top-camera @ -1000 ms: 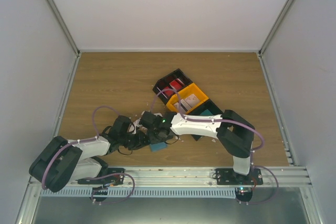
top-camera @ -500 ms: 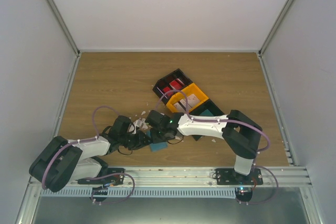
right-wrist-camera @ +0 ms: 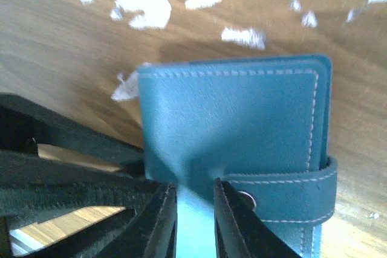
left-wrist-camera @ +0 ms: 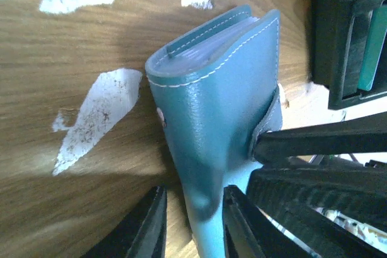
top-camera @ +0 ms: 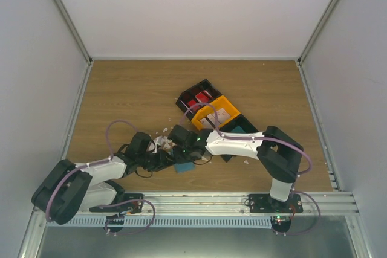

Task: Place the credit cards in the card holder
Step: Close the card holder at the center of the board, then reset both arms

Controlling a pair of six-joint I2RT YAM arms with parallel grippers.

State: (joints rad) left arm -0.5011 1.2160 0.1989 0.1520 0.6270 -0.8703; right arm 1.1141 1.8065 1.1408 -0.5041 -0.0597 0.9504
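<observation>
The teal-blue card holder (top-camera: 183,167) lies folded on the table near the front, its snap strap fastened. It fills the left wrist view (left-wrist-camera: 211,101) and the right wrist view (right-wrist-camera: 236,113). My right gripper (right-wrist-camera: 193,184) is opening at the holder's cover next to the snap; it also shows in the top view (top-camera: 181,154). My left gripper (left-wrist-camera: 193,193) is open, with the holder's cover between its fingers and a gap at one finger. In the top view it (top-camera: 162,160) sits just left of the holder. Red credit cards (top-camera: 198,98) stand in a black bin. A white card (top-camera: 221,113) lies in a yellow bin.
A row of bins runs diagonally at centre right: black (top-camera: 202,86), yellow (top-camera: 230,104), and black with a green-teal block (top-camera: 239,130). White scraps (top-camera: 158,143) are scattered on the wood by the grippers. The bins' corner (left-wrist-camera: 338,46) is close to the holder.
My right arm has shifted a little to the right, with its gripper still at the holder. The left arm and the holder have hardly moved.
</observation>
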